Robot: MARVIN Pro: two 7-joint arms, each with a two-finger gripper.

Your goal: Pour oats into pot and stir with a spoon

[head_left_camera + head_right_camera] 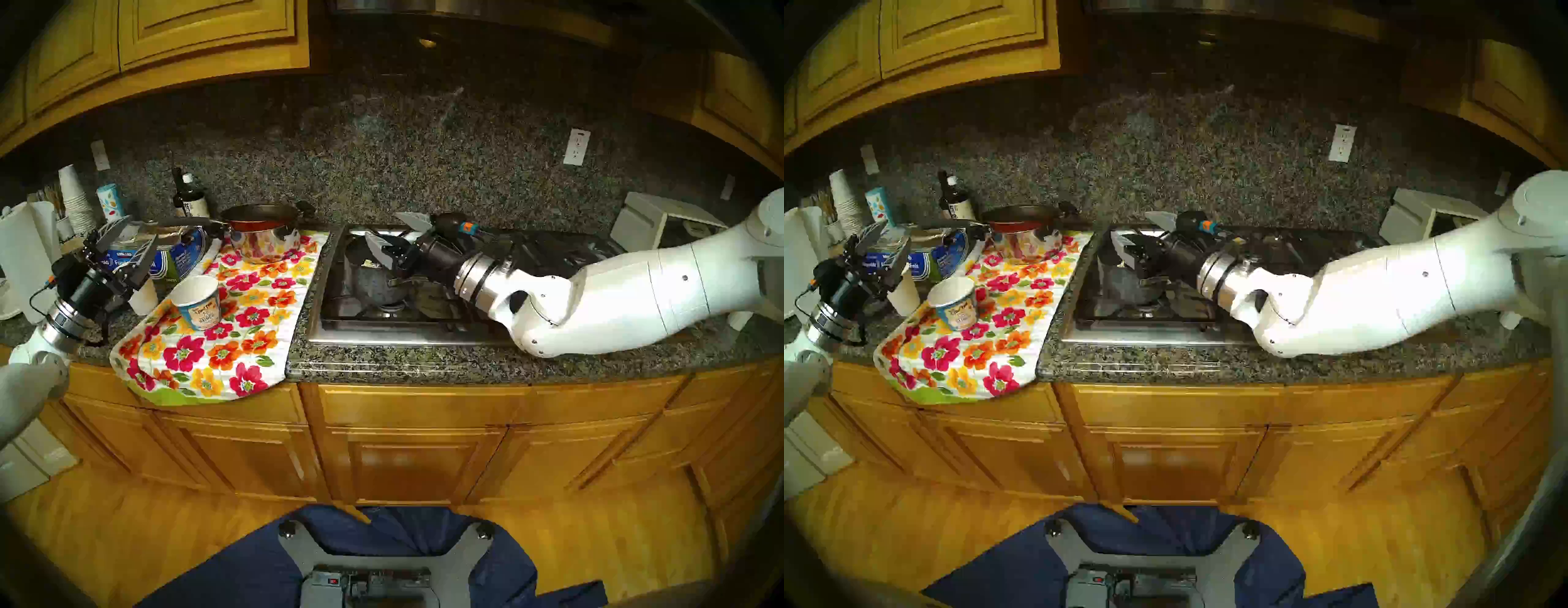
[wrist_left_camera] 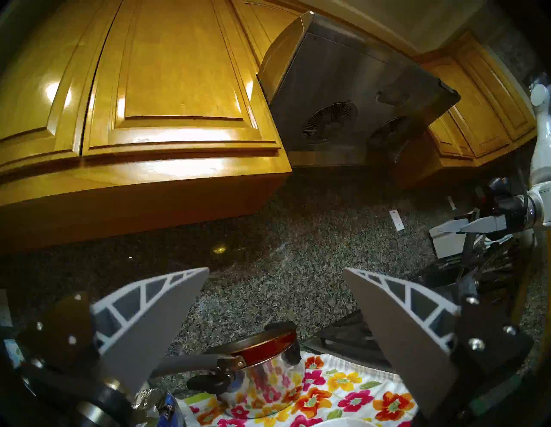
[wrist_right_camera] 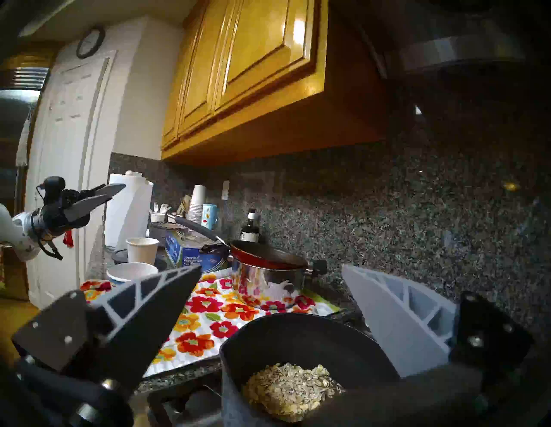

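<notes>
it was a home kitchen: wooden cabinets (image 1: pixel 169 34) at upper left, granite counter (image 1: pixel 424 361), gas stove (image 1: pixel 382 314) at centre.

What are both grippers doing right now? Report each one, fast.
Left gripper: open, holding nothing, raised above the counter's left end.
Right gripper: open, holding nothing, above the small dark speckled saucepan of oats.

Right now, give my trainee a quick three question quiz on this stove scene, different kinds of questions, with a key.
1. True or false: the oats are already in the pot.
2. The oatmeal cup stands on: A) the burner, B) the floral towel, C) the floor.
3. Fill in: the right gripper hovers over the pot with its jaws ____.

Key: 1 true; 2 B; 3 open.
</notes>
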